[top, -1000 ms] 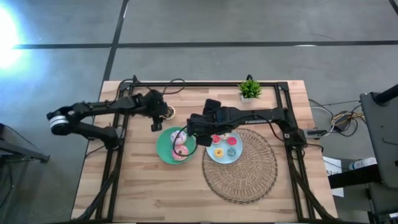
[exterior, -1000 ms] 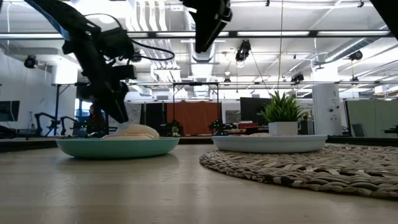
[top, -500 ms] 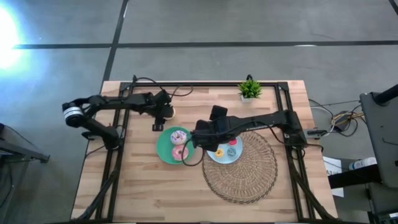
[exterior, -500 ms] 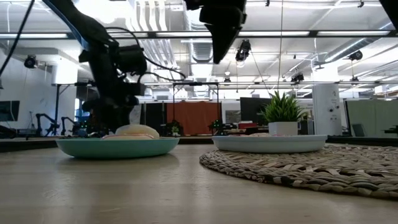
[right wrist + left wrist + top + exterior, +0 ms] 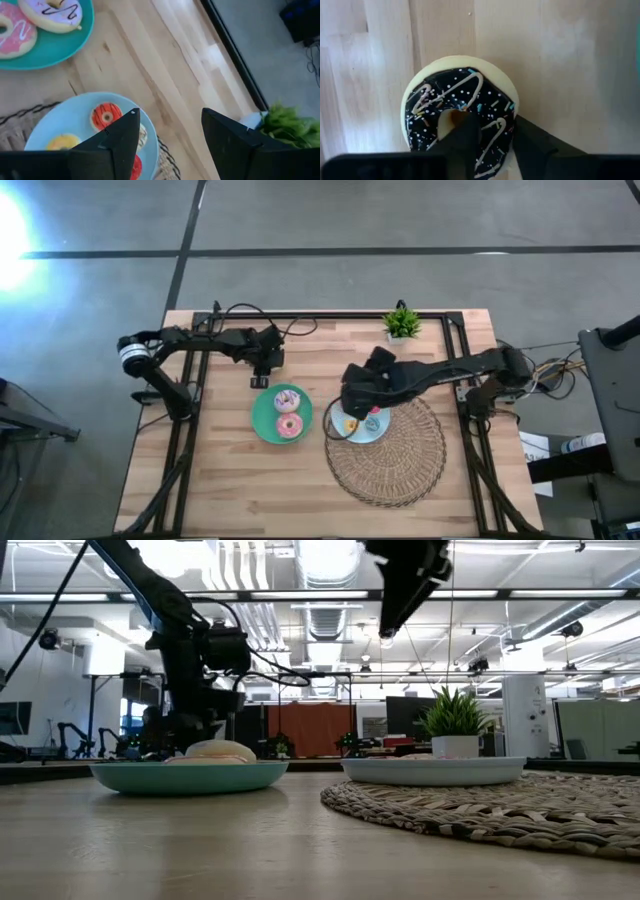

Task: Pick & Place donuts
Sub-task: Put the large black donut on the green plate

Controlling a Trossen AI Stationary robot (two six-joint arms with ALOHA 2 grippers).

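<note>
A dark brown donut with white drizzle lies flat on the bare wood at the table's far left. My left gripper stands over it, pointing steeply down, and is closing on its ring; the low view shows the gripper behind the green plate. One pink-frosted donut and one pale lavender-frosted donut lie on the green plate. Tiny red and yellow donuts lie on the light-blue plate. My right gripper hangs open above that plate's left edge, holding nothing. My left gripper has one finger down in the dark donut's hole and the other finger against the ring's outer side. The stretch of ring between them is not yet pinched. The fingers come from above. The donut lies flat on the table.
A round woven mat lies under the light-blue plate at the right. A small potted plant stands at the far edge. A black frame runs along the far and side edges. Bare wood stretches along the near edge.
My left gripper has come down and a little toward the table's right, onto the dark donut. My right gripper has swung from above the green plate toward the table's right edge, staying open, and now hangs over the light-blue plate. The two donuts on the green plate show uncovered.
</note>
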